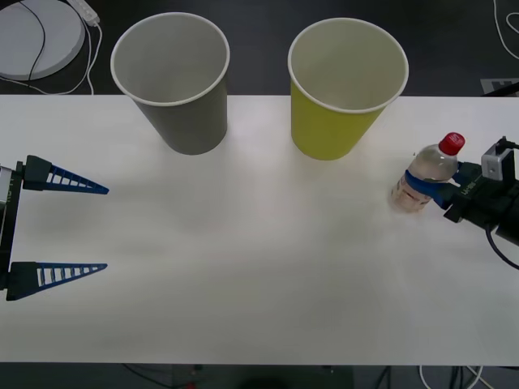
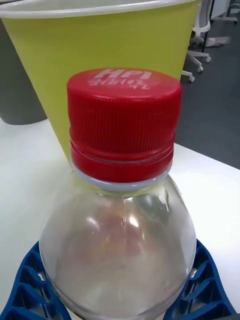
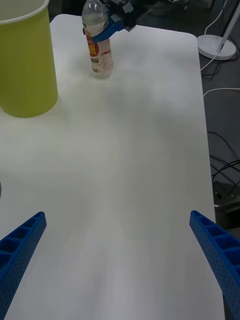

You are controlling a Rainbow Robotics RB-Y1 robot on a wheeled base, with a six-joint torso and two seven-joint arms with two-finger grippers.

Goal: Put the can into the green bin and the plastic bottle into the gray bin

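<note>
One plastic bottle [image 1: 423,181] upright, cap up | right hand [image 1: 434,188] clamps it | left hand [image 1: 77,228] wide, idle

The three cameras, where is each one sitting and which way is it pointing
Front view: above the arms, looking down at the table; left gripper open, right gripper closed on the plastic bottle.
Right wrist view: on the right wrist, facing the bottle between its fingers, green bin behind.
Left wrist view: on the left wrist, looking across the table at the bottle.
All share the bottle and green bin.
</note>
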